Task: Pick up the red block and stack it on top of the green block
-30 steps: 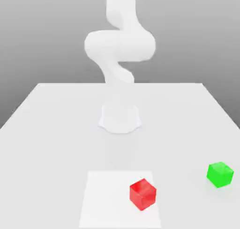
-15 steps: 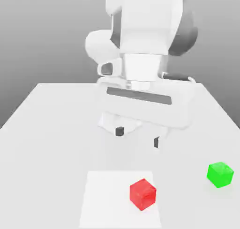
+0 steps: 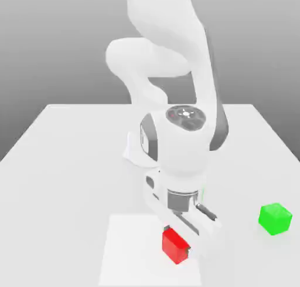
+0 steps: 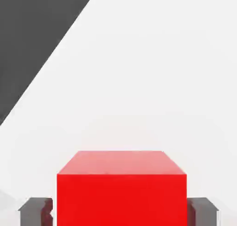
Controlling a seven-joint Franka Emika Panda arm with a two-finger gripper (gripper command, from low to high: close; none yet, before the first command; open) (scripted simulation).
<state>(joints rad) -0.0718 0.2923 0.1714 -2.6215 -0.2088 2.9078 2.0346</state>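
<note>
Red, glossy small cube [image 4: 121, 192] near the table's [image 3: 58, 162] front edge, flanked by spread fingers [image 4: 34, 210], liable to skid sideways if closed off-centre.

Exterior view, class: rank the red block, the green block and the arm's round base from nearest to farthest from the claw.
1. Red block, between the fingers of the claw.
2. Green block, off to the exterior view's right.
3. Base, behind the arm, farther back on the table.

Simulated test scene (rendered): bare white table [image 3: 58, 162], grey backdrop.
</note>
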